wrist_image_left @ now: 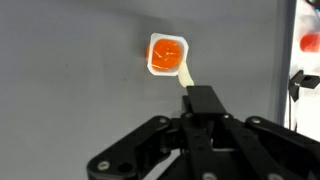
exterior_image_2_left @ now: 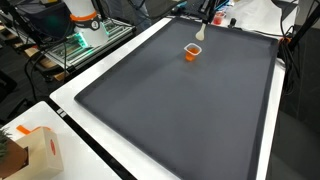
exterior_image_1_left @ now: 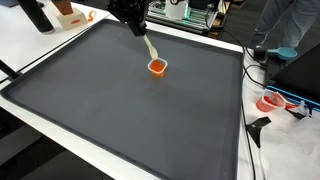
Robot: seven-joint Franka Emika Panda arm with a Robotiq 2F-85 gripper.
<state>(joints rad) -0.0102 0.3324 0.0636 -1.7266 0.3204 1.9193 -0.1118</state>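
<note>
tool (wrist_image_left: 204, 102): clamped shut on handle of pale spoon (wrist_image_left: 187, 78)
spoon: tilted down, tip at rim of cup (wrist_image_left: 167, 55)
cup: orange, upright on dark mat (exterior_image_1_left: 120, 100), toward far side of table (exterior_image_1_left: 35, 42)

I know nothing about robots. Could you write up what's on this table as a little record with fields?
Gripper: the gripper is closed on a white utensil
Utensil tip: at the rim of the small cup
Cup: upright, orange inside
Surface: dark grey mat on a white table
Off the mat: cardboard box
</note>
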